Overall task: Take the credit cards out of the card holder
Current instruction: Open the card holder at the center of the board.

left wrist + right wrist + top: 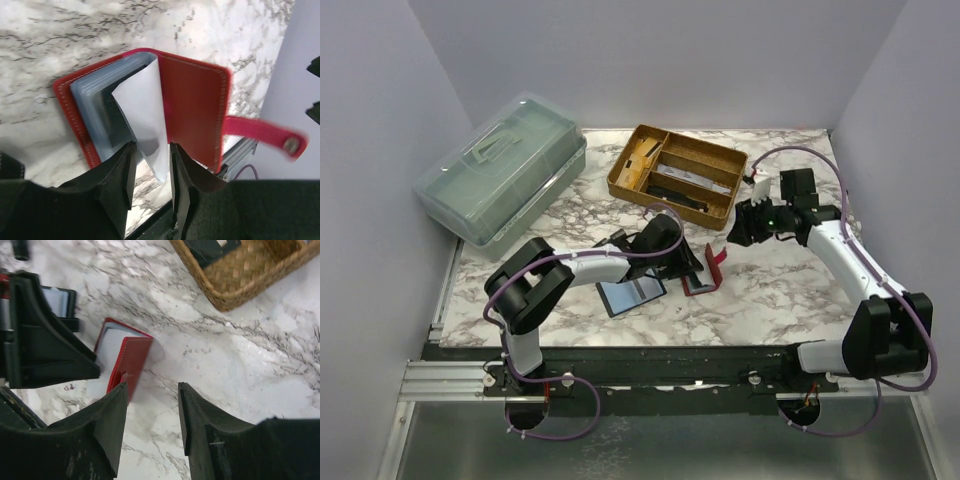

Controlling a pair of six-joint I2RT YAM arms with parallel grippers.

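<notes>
Look, one pale plastic sleeve page stands half turned up in the open red card holder (192, 105), its free corner between the jaws of the left end effector (151, 147). They stand either side of it, but I can't tell if they're pinching. It looks light, thin, springy and slick, so I'd grip it flat-on near that corner. Beside the holder the right end effector (152, 389) hovers, jaws apart and empty, over hard marbled tabletop (240, 370), with the wicker tray (675, 172) well beyond it, so there's room.

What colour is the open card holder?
The card holder is red with pale stitching, clearest in the left wrist view.
</notes>
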